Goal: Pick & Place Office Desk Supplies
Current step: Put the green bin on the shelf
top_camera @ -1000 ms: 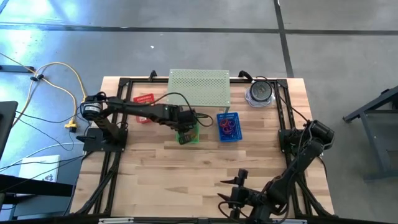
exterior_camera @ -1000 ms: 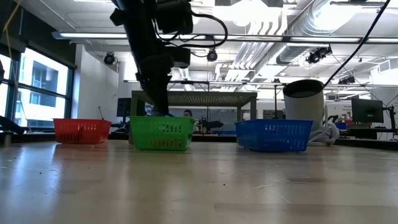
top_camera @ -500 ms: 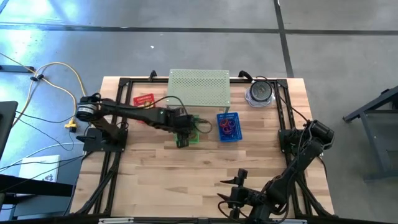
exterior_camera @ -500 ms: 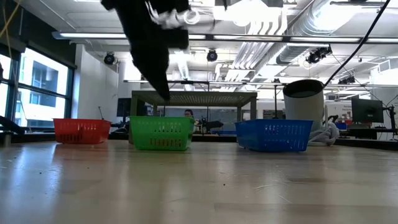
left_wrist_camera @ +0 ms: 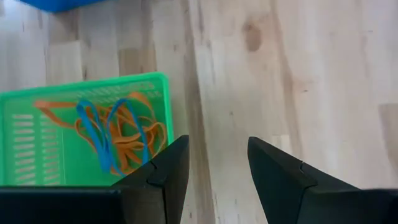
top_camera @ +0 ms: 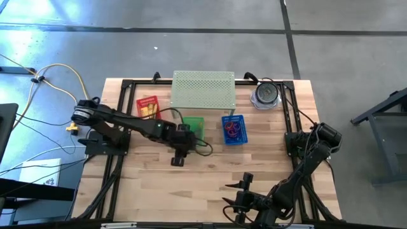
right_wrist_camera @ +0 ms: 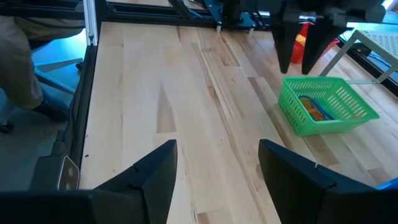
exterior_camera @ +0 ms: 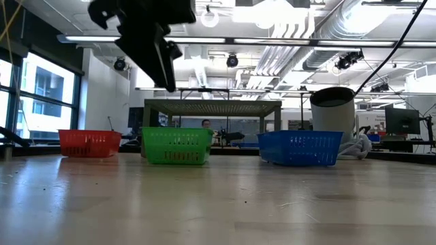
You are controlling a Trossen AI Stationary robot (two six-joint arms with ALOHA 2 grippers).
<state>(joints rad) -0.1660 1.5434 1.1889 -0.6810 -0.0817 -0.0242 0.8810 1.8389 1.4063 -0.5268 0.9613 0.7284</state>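
**Green Basket Loaded, Left Gripper Empty: Risks and Blind Spots**

Green mesh plastic basket [left_wrist_camera: 87, 134] holds a tangle of thin orange and blue elastic loops [left_wrist_camera: 109, 127]; it sits on the pale wooden table [top_camera: 210, 168] between the red mesh basket [top_camera: 147, 106] and the blue mesh basket [top_camera: 233, 129], in front of the pale green perforated shelf [top_camera: 203, 90].

**Gripper state**
- Left gripper [left_wrist_camera: 214, 171]: raised above bare wood just beside the green basket, fingers parted, nothing between them.
- Right gripper [right_wrist_camera: 214, 165]: parked at the near table edge, fingers spread, empty.

**Possible faults**
- A low sweep of the left arm could catch the green basket's rim and shove or tip it, spilling loops.
- Loops are thin and tangled; a pinch may lift several at once or none.

**Limits of view**
- No loose supplies can be made out on the table; further items cannot be confirmed.
- Red basket contents show only as yellow-orange patches from above.
- From table height, mesh walls hide all basket contents, and the left gripper is a dark silhouette.
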